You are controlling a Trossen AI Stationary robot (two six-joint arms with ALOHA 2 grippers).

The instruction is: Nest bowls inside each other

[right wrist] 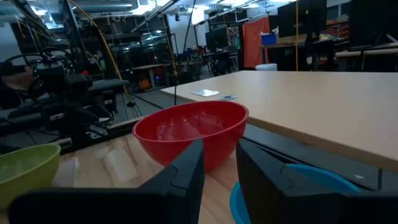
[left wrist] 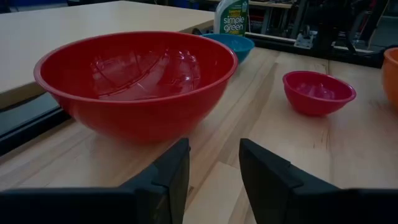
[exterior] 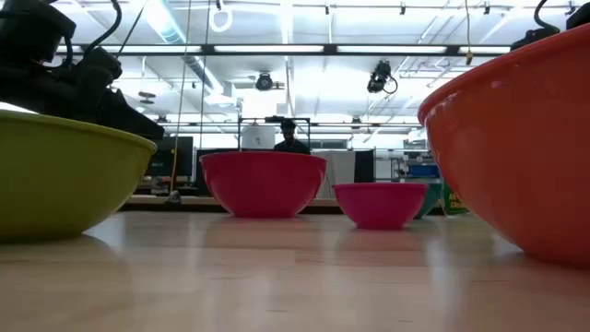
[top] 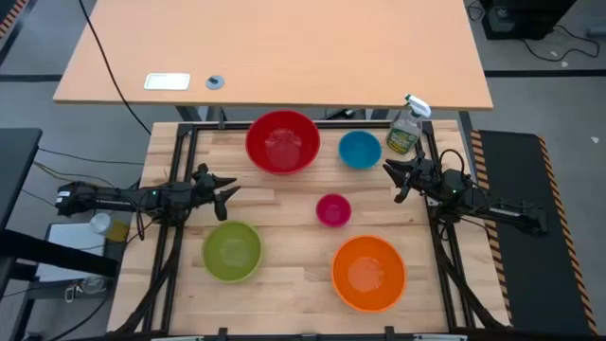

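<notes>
Five bowls stand apart, each upright on its base on the wooden table: red point(top: 282, 142) at the far middle, blue point(top: 360, 149) to its right, magenta pink point(top: 333, 209) in the centre, lime green point(top: 232, 250) near left, orange point(top: 368, 273) near right. My left gripper point(top: 227, 191) hovers at the left, open and empty, pointing toward the red bowl point(left wrist: 137, 81). My right gripper point(top: 394, 174) hovers at the right, open and empty, just beside the blue bowl point(right wrist: 311, 186), with the red bowl point(right wrist: 189, 130) beyond it.
A clear spray bottle point(top: 405, 128) with greenish liquid stands at the far right corner, to the right of the blue bowl. A larger tan table point(top: 275, 47) lies beyond the far edge. Bare wood shows between the bowls around the magenta one point(left wrist: 318, 92).
</notes>
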